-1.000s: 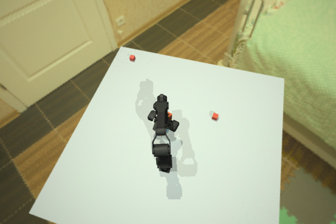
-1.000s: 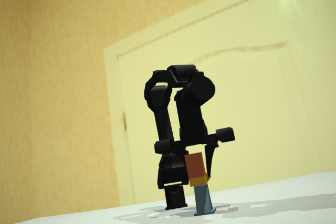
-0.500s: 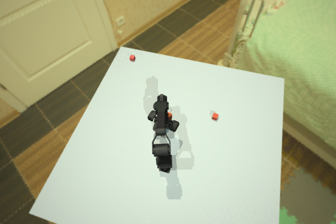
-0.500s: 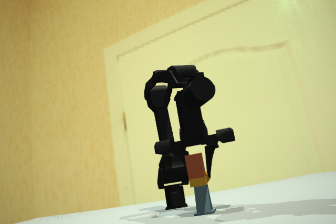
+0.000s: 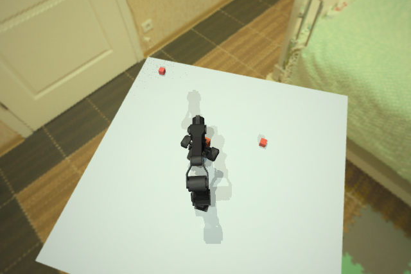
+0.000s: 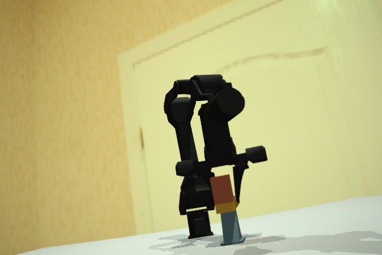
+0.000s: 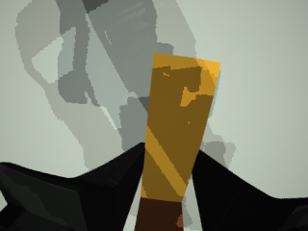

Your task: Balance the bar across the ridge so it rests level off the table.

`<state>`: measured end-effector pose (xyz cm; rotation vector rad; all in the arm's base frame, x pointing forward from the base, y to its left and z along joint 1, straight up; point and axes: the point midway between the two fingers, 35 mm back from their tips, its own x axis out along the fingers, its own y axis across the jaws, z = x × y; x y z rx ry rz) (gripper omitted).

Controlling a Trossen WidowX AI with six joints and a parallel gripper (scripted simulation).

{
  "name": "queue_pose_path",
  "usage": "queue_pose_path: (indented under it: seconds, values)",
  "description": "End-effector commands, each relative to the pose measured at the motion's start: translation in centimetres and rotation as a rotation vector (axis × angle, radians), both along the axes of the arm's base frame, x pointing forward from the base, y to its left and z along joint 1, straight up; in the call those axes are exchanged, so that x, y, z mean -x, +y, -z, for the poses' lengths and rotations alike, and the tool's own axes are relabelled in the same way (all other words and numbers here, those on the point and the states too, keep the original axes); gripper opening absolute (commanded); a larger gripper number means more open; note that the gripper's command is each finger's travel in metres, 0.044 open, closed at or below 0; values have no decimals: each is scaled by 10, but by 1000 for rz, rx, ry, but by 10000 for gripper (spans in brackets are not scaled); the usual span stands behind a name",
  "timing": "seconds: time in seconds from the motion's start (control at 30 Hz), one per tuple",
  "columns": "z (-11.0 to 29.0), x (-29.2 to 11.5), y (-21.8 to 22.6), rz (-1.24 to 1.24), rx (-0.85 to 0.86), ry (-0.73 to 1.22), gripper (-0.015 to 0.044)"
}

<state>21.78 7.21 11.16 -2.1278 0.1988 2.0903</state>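
Note:
My gripper (image 7: pixel 169 152) (image 6: pixel 227 197) is shut on the bar (image 7: pixel 181 122) (image 6: pixel 222 189), a yellow-orange strip with a red-brown end. In the wrist view the bar runs forward between the two black fingers. In the exterior view I see the bar end-on, and its underside meets the top of the blue-grey ridge (image 6: pixel 231 227), which stands upright on the white table (image 6: pixel 308 224) (image 5: pixel 132 197). In the top view the arm covers most of it; only a small orange patch of the bar (image 5: pixel 207 141) shows beside the wrist.
Two small red cubes lie on the table, one near the far left corner (image 5: pixel 162 70) and one to the right of the arm (image 5: pixel 262 142). The arm's base (image 5: pixel 200 197) stands near the table's middle. A door and a bed flank the table.

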Motion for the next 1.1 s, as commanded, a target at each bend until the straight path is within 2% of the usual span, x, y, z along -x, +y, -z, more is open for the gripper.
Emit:
queue_pose_path:
  seconds: [0.0, 1.07]
  values:
    - [1, -1, -1, -4, 5, -3, 0]
    - [3, 0, -1, -4, 5, -3, 0]
